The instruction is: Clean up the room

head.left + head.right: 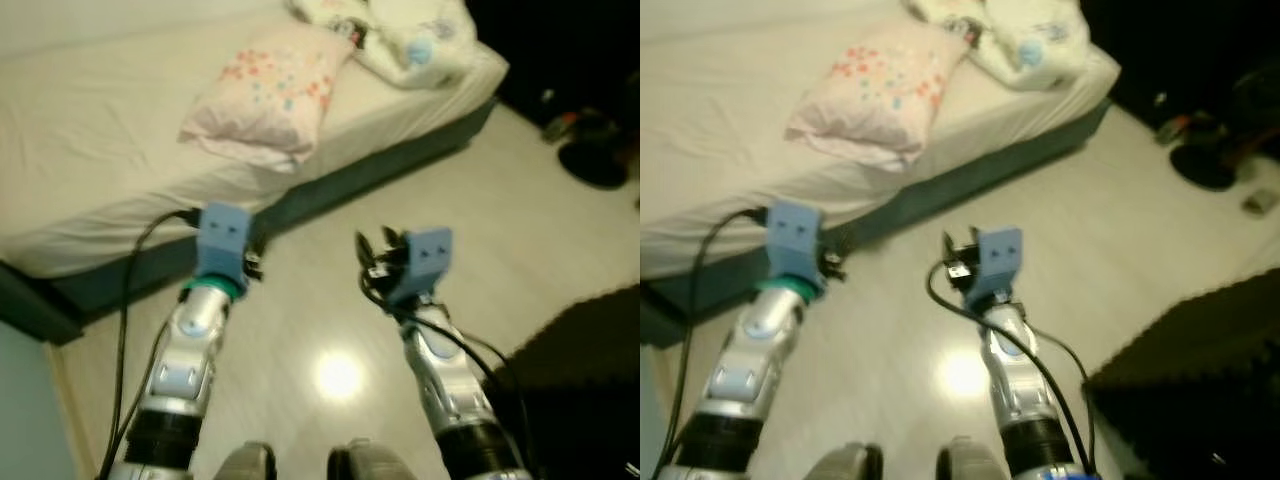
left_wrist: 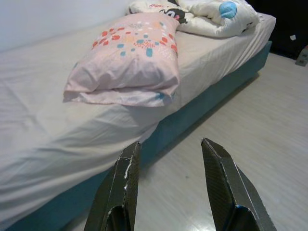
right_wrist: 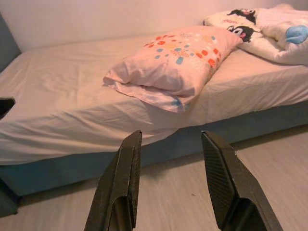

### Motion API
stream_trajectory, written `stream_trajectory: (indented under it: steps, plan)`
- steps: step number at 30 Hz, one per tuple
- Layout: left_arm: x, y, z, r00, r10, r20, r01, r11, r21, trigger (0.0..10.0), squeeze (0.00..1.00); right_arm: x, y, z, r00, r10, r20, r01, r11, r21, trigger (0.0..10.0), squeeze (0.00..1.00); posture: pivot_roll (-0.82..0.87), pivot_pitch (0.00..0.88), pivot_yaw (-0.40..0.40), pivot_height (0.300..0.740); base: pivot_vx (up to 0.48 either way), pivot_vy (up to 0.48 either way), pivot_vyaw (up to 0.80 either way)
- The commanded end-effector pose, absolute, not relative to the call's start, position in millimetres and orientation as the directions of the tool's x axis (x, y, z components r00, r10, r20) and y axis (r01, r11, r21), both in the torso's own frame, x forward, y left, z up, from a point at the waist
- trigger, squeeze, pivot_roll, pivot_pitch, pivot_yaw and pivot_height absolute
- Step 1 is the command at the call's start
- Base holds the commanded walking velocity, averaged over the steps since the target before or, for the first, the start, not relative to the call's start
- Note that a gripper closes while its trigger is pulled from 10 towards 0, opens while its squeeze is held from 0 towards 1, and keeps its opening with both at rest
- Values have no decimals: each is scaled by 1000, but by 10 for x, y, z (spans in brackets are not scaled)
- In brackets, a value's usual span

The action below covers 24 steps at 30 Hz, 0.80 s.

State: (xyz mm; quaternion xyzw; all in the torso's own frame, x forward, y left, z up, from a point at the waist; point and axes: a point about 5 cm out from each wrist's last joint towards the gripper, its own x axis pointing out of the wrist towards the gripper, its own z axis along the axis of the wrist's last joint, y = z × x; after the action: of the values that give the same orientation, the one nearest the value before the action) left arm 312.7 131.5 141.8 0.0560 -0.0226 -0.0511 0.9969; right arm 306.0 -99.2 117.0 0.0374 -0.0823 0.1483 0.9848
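Bed (image 1: 90, 130): low, pale sheet over a teal base, standing on a light wood-look floor (image 1: 470, 210).
Pillow (image 1: 268, 90): pink with red and blue dots, lying on the bed near its edge, ahead of both arms.
Duvet (image 1: 415, 35): white, printed, bunched at the far end of the bed, just beyond the pillow.
Left gripper (image 2: 168, 159): held above the floor close to the bed's side, jaws wide apart and holding nothing.
Right gripper (image 3: 168, 149): held over the floor beside the left one, pointing at the bed, jaws wide apart and holding nothing.
Dark mat (image 1: 590, 360): on the floor at the robot's right.
Dark objects (image 1: 590, 150): on the floor past the bed's end, too dim to identify.
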Motion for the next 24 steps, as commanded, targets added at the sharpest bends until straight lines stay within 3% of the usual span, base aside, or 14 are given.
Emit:
stream_trajectory:
  steps: [1, 13, 24]
  plan:
    - [3108, 1256, 1365, 992, -122, 21, 119, 986, 118, 10000, 0, 3050, -1070, 1115, 953, 263, 153, -274, 960, 52, 10000, 0, -40, 81, 9, 740, 412, 0, 0]
    - [3111, 1244, 1372, 992, -125, 24, 122, 985, 118, 10000, 0, 3058, -1080, 1115, 954, 258, 152, -269, 962, 54, 10000, 0, -40, 82, 9, 740, 407, -41, 0]
    - [3113, 1241, 1373, 992, -125, 23, 121, 985, 122, 10000, 0, 3063, -1088, 1118, 955, 256, 153, -267, 962, 55, 10000, 0, -40, 82, 11, 740, 398, -189, 0]
